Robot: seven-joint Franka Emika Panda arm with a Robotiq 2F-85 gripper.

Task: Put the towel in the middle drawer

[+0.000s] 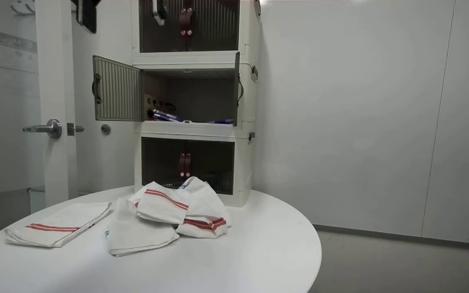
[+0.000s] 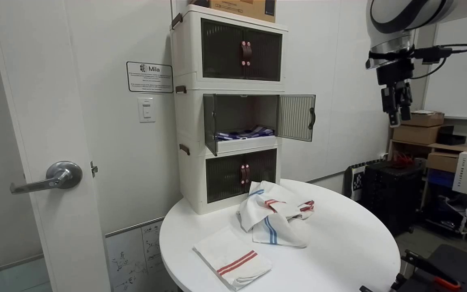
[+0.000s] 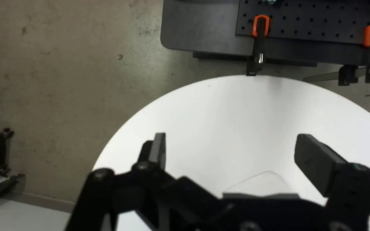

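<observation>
A folded white towel with red stripes [image 1: 59,224] [image 2: 227,253] lies flat on the round white table. Beside it is a crumpled heap of white towels [image 1: 145,232] [image 2: 276,213] with red and blue stripes. The middle drawer [image 1: 193,128] [image 2: 245,144] is a cabinet compartment with both doors swung open. Blue checkered cloth [image 1: 166,116] [image 2: 253,132] lies inside it. My gripper [image 2: 399,117] is open and empty, high above the table and apart from the towels. In the wrist view its fingers [image 3: 231,136] are wide apart, with a white towel corner [image 3: 265,183] showing below, partly hidden.
The open doors [image 1: 118,90] [image 2: 297,117] stick out from the cabinet. The upper [image 2: 241,50] and lower compartments [image 2: 241,174] are shut. A cardboard box [image 2: 245,8] sits on top. Black clamps with orange parts [image 3: 259,41] stand at the table's edge. A door handle [image 2: 51,180] is nearby.
</observation>
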